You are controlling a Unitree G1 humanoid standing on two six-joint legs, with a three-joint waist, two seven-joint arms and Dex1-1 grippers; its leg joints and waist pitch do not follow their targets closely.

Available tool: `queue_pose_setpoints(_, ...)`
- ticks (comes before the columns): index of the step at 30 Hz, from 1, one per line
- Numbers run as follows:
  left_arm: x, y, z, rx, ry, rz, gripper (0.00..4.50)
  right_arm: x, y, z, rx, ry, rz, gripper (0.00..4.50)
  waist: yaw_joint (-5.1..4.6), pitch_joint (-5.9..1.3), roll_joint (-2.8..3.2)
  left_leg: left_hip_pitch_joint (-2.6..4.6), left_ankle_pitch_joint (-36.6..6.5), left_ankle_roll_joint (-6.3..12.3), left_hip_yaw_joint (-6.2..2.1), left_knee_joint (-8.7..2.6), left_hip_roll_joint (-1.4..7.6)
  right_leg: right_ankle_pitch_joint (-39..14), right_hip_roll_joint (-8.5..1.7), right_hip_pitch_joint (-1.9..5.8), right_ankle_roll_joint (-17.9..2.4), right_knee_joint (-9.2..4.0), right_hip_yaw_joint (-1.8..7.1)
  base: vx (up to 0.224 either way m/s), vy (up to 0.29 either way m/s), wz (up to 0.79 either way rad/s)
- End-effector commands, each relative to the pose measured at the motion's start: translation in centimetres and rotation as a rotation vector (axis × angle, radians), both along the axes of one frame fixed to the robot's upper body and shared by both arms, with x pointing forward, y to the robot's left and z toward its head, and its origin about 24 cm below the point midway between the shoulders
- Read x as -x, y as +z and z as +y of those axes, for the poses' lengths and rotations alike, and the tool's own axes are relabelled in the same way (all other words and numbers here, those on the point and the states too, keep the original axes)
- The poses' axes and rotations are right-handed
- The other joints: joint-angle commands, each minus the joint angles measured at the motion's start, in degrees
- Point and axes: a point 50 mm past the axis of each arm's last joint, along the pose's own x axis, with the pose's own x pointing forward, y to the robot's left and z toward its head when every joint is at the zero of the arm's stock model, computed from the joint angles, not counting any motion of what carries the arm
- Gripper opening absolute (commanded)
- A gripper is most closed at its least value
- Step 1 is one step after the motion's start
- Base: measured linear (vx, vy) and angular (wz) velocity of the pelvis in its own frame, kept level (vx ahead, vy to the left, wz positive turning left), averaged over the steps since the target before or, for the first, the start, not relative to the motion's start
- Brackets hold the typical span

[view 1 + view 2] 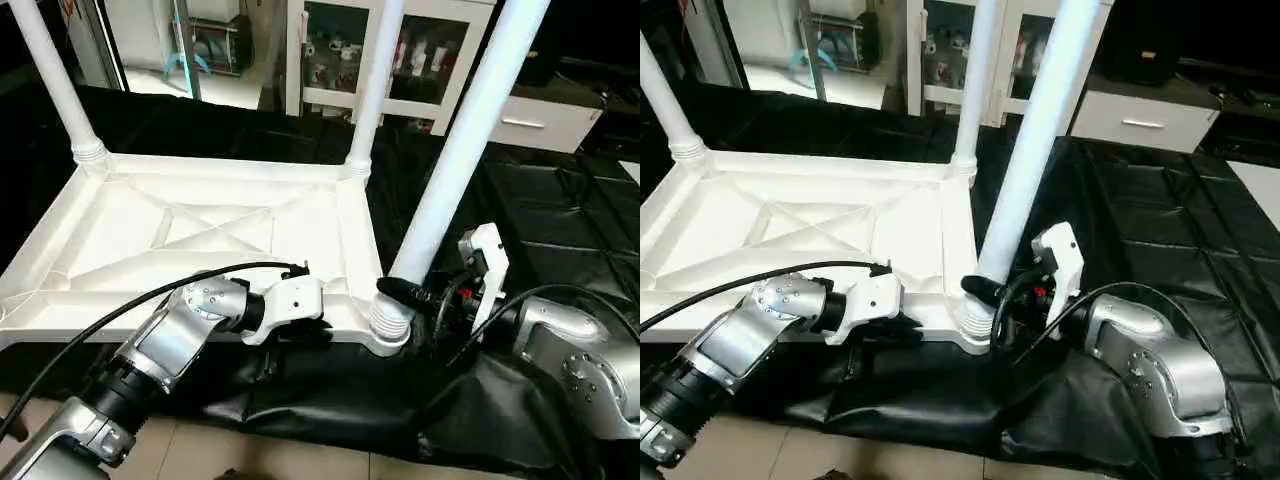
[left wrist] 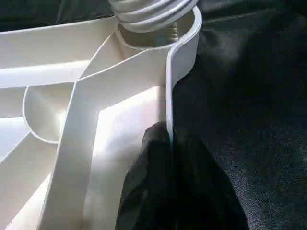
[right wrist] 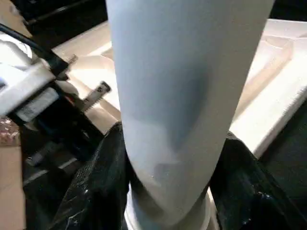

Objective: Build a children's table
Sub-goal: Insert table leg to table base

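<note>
— Why is your left gripper point(image 1: 322, 322) down at the near rim of the tabletop point(image 1: 150, 240)?

— To steady it. The tabletop lies upside down on the black sheet point(image 1: 560, 230), ribbed underside up, and my left fingers point(image 2: 158, 182) are pressed together on its thin edge wall, just beside the near right corner socket point(image 1: 388, 335). I judge that keeps the top from turning while the leg goes in.

— And your right?

— My right gripper point(image 1: 420, 297) is closed around the near right leg point(image 1: 470, 130) low down, just above its threaded end, a finger on either side of the tube. The leg leans away from the tabletop, so I'd say it is not seated yet and needs straightening as it is screwed.

— What else stands near that socket?

— Two legs already stand in the far corners: the far left leg point(image 1: 55, 75) and the far right leg point(image 1: 375, 80). Beyond the tabletop is a white cabinet with glass doors point(image 1: 420, 50) and a white drawer unit point(image 1: 545, 120). Nothing crowds the socket but my own forearms and the black cable point(image 1: 120, 305) looping over the left one.
</note>
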Motion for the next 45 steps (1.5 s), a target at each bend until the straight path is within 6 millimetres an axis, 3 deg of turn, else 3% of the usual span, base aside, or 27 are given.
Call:
queue_pose_setpoints(1,0.1,-0.8,-0.3,-0.028,-0.001,0.017,0.01,-0.3,0.4,-0.1,0.038,0.020,-0.033,1.87,0.09,-3.08,-0.28,0.93,-13.6,-1.86,-2.05,-5.26,3.97,-17.9,-4.05,1.84,-9.7,-4.45,3.07,0.000,0.000,0.00)
queue_pose_setpoints(5,0.0,-0.7,-0.4,-0.040,-0.004,0.013,0.00,-0.4,-0.1,-0.2,0.065,0.027,-0.026,1.87,0.12,-2.98,-0.19,0.97,-14.9,-2.02,-2.15,-5.31,4.02,-20.2,-4.17,1.75,-9.2,-4.72,3.11,0.000,0.000,0.00)
queue_pose_setpoints(14,0.2,-0.8,-0.7,-0.040,-0.012,0.019,0.00,-0.7,-0.7,0.2,0.084,0.029,-0.027,1.87,0.12,-3.07,-0.40,0.80,-13.7,-1.54,-2.14,-5.29,4.05,-18.4,-4.18,1.91,-9.7,-4.46,3.11,0.000,0.000,0.00)
queue_pose_setpoints(26,0.2,-0.9,-0.6,-0.053,-0.013,0.020,0.00,-0.7,-2.0,0.5,0.123,0.062,0.012,1.87,-0.15,-3.07,-0.54,0.94,-16.5,-2.29,-2.34,-5.51,4.11,-20.6,-4.14,1.64,-8.8,-4.81,3.07,0.000,0.000,0.00)
queue_pose_setpoints(33,0.1,-0.8,-0.5,-0.051,-0.002,0.018,0.00,-0.9,-2.6,0.0,0.062,-0.023,0.034,1.87,-0.29,-3.04,-0.88,1.02,-19.3,-2.91,-2.52,-5.62,4.08,-23.7,-4.25,1.31,-7.9,-5.25,3.03,0.000,0.000,0.00)
queue_pose_setpoints(36,0.0,-0.8,-0.3,-0.050,0.003,0.019,0.00,-1.2,-2.8,-0.5,-0.047,-0.114,0.075,1.87,-0.38,-3.13,-0.82,1.00,-20.1,-3.17,-2.68,-5.72,4.10,-23.9,-4.24,1.28,-8.1,-5.24,2.95,0.000,0.000,0.00)
queue_pose_setpoints(41,-0.1,-0.7,-0.2,-0.048,0.010,0.019,0.00,-0.6,-3.7,-0.7,-0.097,-0.138,0.116,1.87,-0.26,-3.18,-0.58,0.96,-19.1,-3.30,-2.52,-5.81,4.13,-20.4,-4.13,1.39,-8.7,-5.00,3.01,0.000,0.000,0.00)
queue_pose_setpoints(45,-0.3,-0.6,-0.1,-0.049,0.018,0.015,0.00,0.3,-4.7,-0.8,-0.098,-0.146,0.131,1.87,-0.09,-3.11,-0.51,0.97,-19.5,-3.41,-2.52,-5.88,4.14,-20.7,-4.20,1.40,-8.7,-5.07,3.03,0.000,0.000,0.00)
